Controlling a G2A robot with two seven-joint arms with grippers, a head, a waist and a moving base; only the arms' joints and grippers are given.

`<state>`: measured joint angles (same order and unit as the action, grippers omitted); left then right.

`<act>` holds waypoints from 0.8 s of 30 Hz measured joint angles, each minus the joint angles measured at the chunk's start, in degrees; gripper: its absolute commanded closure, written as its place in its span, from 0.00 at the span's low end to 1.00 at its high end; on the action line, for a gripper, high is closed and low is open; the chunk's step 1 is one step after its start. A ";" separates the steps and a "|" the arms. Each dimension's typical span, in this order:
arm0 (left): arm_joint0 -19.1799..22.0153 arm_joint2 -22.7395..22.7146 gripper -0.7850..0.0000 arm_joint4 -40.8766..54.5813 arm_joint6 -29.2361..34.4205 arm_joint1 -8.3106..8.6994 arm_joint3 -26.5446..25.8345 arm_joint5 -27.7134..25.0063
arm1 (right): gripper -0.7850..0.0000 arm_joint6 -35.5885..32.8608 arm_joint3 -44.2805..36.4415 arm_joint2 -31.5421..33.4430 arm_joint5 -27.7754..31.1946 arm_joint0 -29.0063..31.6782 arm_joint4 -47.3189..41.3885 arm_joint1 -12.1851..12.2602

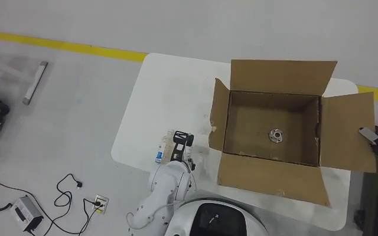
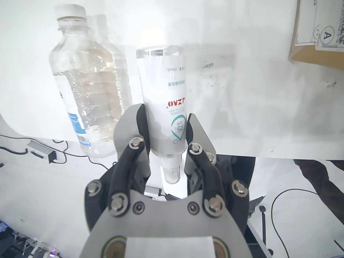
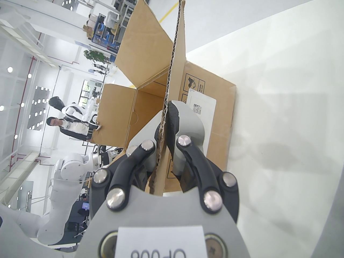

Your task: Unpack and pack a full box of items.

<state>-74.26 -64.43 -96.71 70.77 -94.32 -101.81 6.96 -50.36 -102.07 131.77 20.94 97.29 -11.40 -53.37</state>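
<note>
An open cardboard box point(image 1: 271, 127) stands on the white table point(image 1: 159, 94), with a small round metal part point(image 1: 276, 135) on its floor. My left gripper point(image 2: 166, 124) is shut on a small clear spray bottle point(image 2: 165, 92) at the table's front left edge, beside a clear water bottle point(image 2: 86, 87) lying on the table. In the top view the left gripper point(image 1: 182, 141) sits left of the box. My right gripper point(image 3: 165, 124) is shut on the box's right flap point(image 3: 174, 63), at the flap's outer edge point(image 1: 367, 134).
The box's other flaps point(image 1: 282, 75) stand open around it. A power strip and cables point(image 1: 88, 203) lie on the floor left of the table. A yellow floor line point(image 1: 71, 47) runs behind the table.
</note>
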 measured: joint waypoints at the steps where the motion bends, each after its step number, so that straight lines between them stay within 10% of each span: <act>1: 0.24 0.19 1.00 -0.19 -0.04 -0.01 0.56 -0.15 | 1.00 -0.04 0.01 0.01 -0.05 -0.01 -0.13 0.02; 24: 5.85 1.02 1.00 -1.14 -1.88 -0.87 10.74 5.86 | 1.00 -0.06 0.73 -0.23 0.45 0.57 -0.86 0.38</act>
<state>-68.41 -63.41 -97.84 68.89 -95.19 -91.07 12.82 -50.42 -101.34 131.54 21.39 97.87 -12.27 -52.99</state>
